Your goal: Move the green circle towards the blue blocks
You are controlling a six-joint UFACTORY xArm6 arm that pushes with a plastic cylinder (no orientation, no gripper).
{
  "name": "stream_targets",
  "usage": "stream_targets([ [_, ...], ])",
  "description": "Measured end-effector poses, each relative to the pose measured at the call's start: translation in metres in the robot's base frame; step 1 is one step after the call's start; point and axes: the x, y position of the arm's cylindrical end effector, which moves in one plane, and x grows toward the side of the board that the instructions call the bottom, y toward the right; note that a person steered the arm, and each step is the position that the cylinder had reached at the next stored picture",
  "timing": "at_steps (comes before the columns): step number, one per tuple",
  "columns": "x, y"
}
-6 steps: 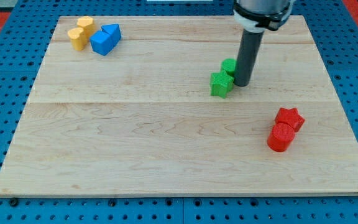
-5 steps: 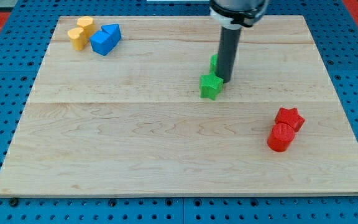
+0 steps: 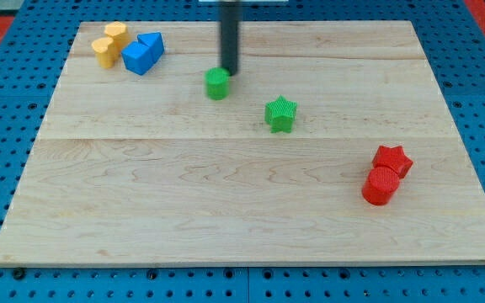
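The small green cylindrical block, the task's green circle [image 3: 217,83], was seen in the upper middle of the frame on the pale wooden board [image 3: 226,219], well apart from the green star-shaped block [image 3: 281,114] left to its lower right. The dark rod was placed just at the circle's upper right edge, with my tip [image 3: 229,73] touching or nearly touching it; contact could not be told for certain. No fingers were carried by the arm, so nothing could be opened, closed or gripped: only a bare pushing end was presented. The circle was judged to be light, rigid and ready to slide on the smooth wood, and, being round, likely to slip off sideways if pushed off-centre; it would best be met on the side facing away from the target, squarely through its middle. The two blue blocks [image 3: 143,52], angular in shape, lay in the upper left of the frame beside two yellow blocks [image 3: 109,45], with a clear stretch of board between them and the circle. A red star-shaped block [image 3: 392,159] and a red cylindrical block [image 3: 381,185] sat together at the lower right.
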Motion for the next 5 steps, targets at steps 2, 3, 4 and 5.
stream_targets([
  [2,0.032,0.046],
  [3,0.049,0.018],
  [4,0.042,-0.026],
  [5,0.049,-0.036],
])
